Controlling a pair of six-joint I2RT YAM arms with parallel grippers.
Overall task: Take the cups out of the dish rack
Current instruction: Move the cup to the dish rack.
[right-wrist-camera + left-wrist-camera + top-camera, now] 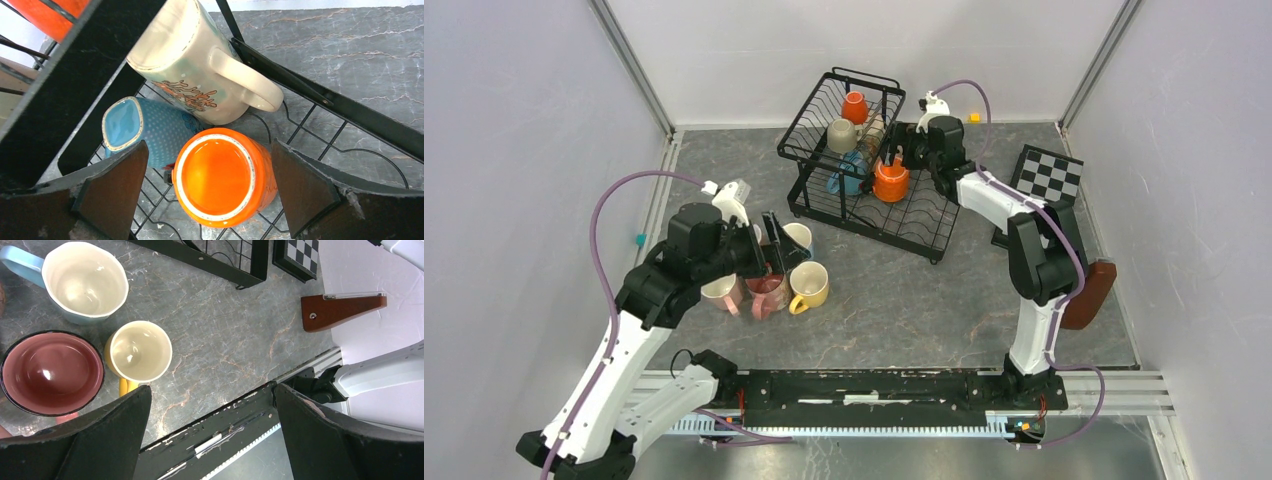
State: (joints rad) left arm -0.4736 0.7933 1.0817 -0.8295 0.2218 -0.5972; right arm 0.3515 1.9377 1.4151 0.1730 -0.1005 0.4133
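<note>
The right pincer is spread wide, its fingers flanking an upside-down orange mug on the dish rack's lower tray. A blue dotted mug and a cream mug lie just beside it. The left pincer, also spread, hovers near yellow, light blue and pink mugs standing on the table.

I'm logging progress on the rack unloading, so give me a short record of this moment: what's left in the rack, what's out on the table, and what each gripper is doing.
dish rack upper basket: upper orange mug, beige mug
lower tray: lower orange mug, dotted blue mug, cream printed mug
table: light blue mug, yellow mug, pink mug, upright, grouped
right gripper: open, one finger on each side of the lower orange mug
left gripper: open, empty, above the table beside the yellow mug
</note>
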